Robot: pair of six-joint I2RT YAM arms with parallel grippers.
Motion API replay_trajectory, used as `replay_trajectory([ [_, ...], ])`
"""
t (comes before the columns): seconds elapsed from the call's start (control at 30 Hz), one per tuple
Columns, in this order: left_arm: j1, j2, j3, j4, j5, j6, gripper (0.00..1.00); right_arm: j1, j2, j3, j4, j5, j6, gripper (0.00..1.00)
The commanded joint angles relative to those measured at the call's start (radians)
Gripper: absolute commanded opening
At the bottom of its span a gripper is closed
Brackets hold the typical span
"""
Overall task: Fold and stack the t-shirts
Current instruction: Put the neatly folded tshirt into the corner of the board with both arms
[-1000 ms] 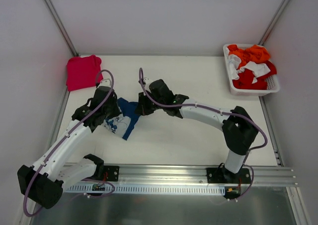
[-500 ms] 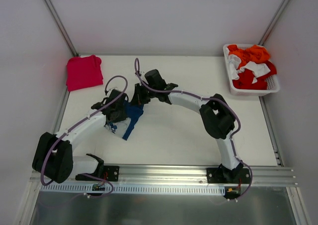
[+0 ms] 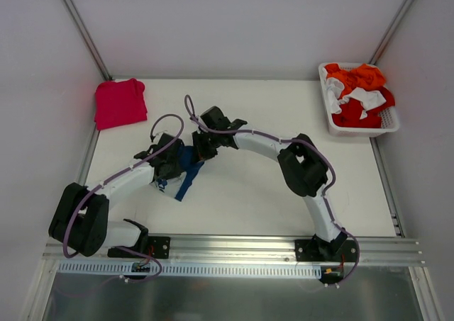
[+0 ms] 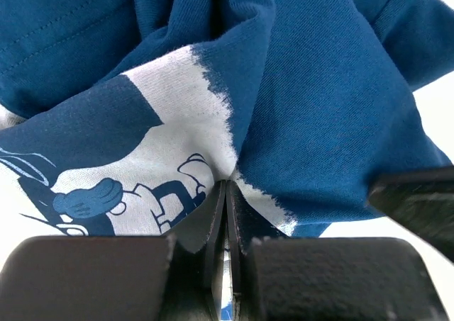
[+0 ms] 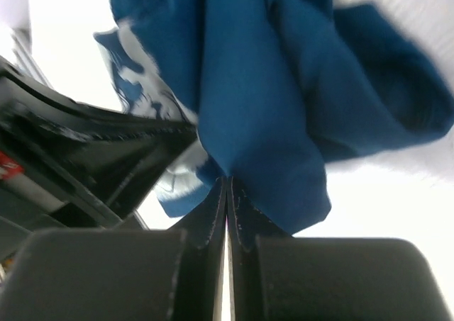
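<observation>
Both arms have pulled in closer - left gripper (image 3: 172, 164) and right gripper (image 3: 202, 147) each pinched fully shut on the navy t-shirt (image 3: 187, 171), now bunched narrower, nearside-right of the pink t-shirt (image 3: 119, 103). I'd say mid-fold - nothing stacked yet.

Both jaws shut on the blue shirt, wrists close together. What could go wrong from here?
1. Each pair of jaws pinches only a thin fold of the blue shirt; the cloth may slip out when pulled apart.
2. The left wrist and right wrist sit close together over the shirt; they might collide as they separate.
3. The shirt is bunched, so the fold may come out crooked.
</observation>
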Motion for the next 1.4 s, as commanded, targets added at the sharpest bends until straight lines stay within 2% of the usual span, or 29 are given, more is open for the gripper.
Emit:
replay_trajectory([
  [0.0,-0.011,0.014,-0.001,0.006,-0.023,-0.015,0.0,0.026,-0.05,0.026,-0.1,0.041,-0.057,0.0],
  [0.23,-0.021,0.042,0.015,0.017,-0.017,-0.02,0.0,0.055,-0.04,0.038,-0.184,0.181,-0.088,0.01],
  [0.47,-0.033,-0.068,-0.074,0.018,0.012,-0.055,0.0,0.072,-0.042,0.052,-0.249,0.38,-0.105,0.0],
  [0.77,-0.073,-0.327,-0.2,0.01,-0.027,-0.05,0.0,0.072,-0.014,0.098,-0.247,0.394,-0.099,0.0],
  [0.97,-0.073,-0.349,-0.201,0.0,-0.032,-0.059,0.0,0.072,-0.027,0.096,-0.244,0.408,-0.096,0.01],
  [1.1,-0.073,-0.358,-0.154,-0.003,-0.024,-0.035,0.0,0.073,-0.095,0.023,-0.246,0.403,-0.079,0.01],
  [1.13,-0.072,-0.364,-0.125,-0.009,-0.024,-0.023,0.0,0.073,-0.141,0.0,-0.244,0.4,-0.071,0.05],
  [1.17,-0.072,-0.374,-0.106,-0.017,-0.027,0.005,0.0,0.075,-0.166,-0.026,-0.239,0.394,-0.068,0.29],
  [1.2,-0.072,-0.375,-0.084,-0.049,-0.034,0.019,0.0,0.082,-0.193,-0.089,-0.22,0.39,-0.068,0.41],
  [1.23,-0.073,-0.377,-0.044,-0.06,-0.034,0.032,0.09,0.09,-0.253,-0.121,-0.21,0.396,-0.065,0.59],
  [1.27,-0.073,-0.384,-0.027,-0.068,-0.028,0.075,0.43,0.095,-0.281,-0.153,-0.198,0.403,-0.064,0.62],
  [1.3,-0.075,-0.392,-0.011,-0.077,-0.023,0.097,0.65,0.105,-0.31,-0.213,-0.178,0.412,-0.061,0.67],
  [1.33,-0.075,-0.413,0.012,-0.082,-0.027,0.111,0.77,0.113,-0.339,-0.244,-0.167,0.419,-0.055,0.74],
  [1.37,-0.075,-0.427,0.018,-0.086,-0.038,0.131,0.81,0.119,-0.396,-0.273,-0.154,0.425,-0.045,0.76],
])
